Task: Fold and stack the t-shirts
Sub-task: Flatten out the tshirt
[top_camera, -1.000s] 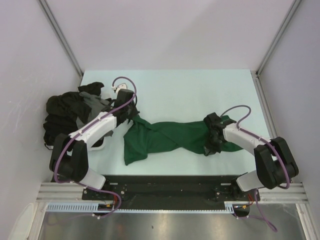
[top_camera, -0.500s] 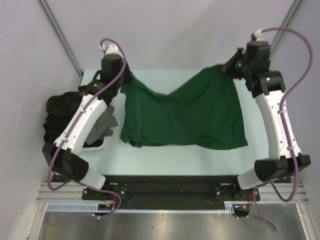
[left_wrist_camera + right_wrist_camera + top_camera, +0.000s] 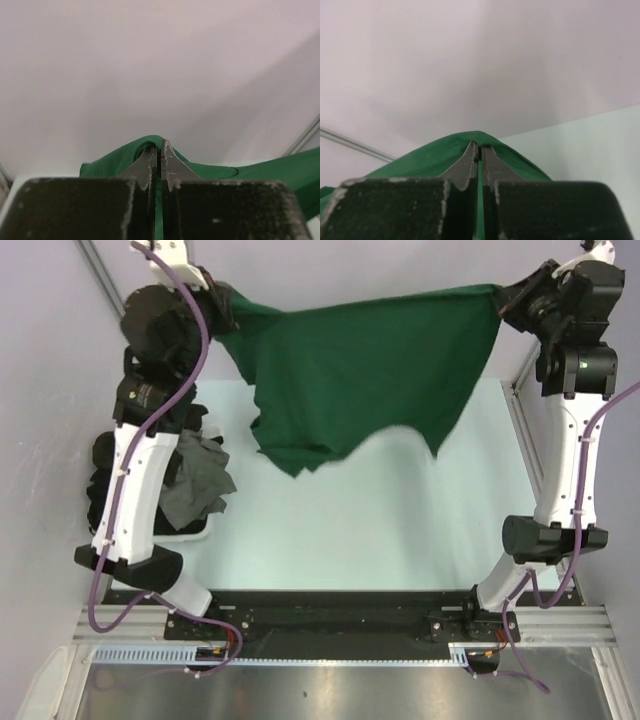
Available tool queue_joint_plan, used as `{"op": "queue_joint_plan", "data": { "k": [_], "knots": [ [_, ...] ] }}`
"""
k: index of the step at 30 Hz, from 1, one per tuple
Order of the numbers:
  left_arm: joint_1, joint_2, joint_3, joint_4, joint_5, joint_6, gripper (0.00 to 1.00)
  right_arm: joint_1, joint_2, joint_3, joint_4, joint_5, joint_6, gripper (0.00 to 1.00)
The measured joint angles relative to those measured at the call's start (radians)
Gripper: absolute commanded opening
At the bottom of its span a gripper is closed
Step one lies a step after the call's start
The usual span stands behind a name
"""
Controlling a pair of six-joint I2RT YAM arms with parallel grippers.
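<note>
Pale mint-green table top well below both pairs of fingertips, enclosed by plain white walls with grey metal frame posts in the far corners; ribbed metal rail along the near edge, under the arm bases. Dark green cotton t-shirt suspended in the air as a sheet between the left gripper and the right gripper. Top edge nearly taut from one set of fingers to the other, long axis running left to right; body of cloth hanging down from the fingers toward the table, lower edge uneven and lowest nearer the left fingers. Left fingers pressed together on a small fold of green cloth arching over their tips in the left wrist view; right fingers likewise clamped on a green fold in the right wrist view. Heap of black and dark grey t-shirts far beneath the left fingers, at the table's left edge, partly covered by the left arm. Neck opening, sleeves and label not distinguishable in the hanging cloth; lower edge blurred; clearance between that edge and the table not determinable from above.
</note>
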Motion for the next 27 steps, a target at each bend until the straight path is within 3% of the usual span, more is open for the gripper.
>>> {"op": "queue_joint_plan", "data": {
  "k": [7,15,20,27],
  "knots": [
    [-0.001,-0.009,0.165,0.047,0.050,0.089,0.00,-0.012,-0.050,0.008,0.053,-0.019,-0.002,0.00],
    [-0.085,-0.115,0.060,0.014,0.063,0.132,0.00,-0.013,-0.189,-0.083,0.014,0.000,-0.041,0.00],
    [-0.177,-0.254,-0.283,-0.003,0.040,0.044,0.00,-0.022,-0.362,-0.351,-0.080,0.098,-0.071,0.00],
    [-0.368,-0.335,-0.929,0.013,0.043,-0.187,0.00,-0.074,-0.562,-1.008,-0.114,0.144,-0.071,0.00]
  ]
}}
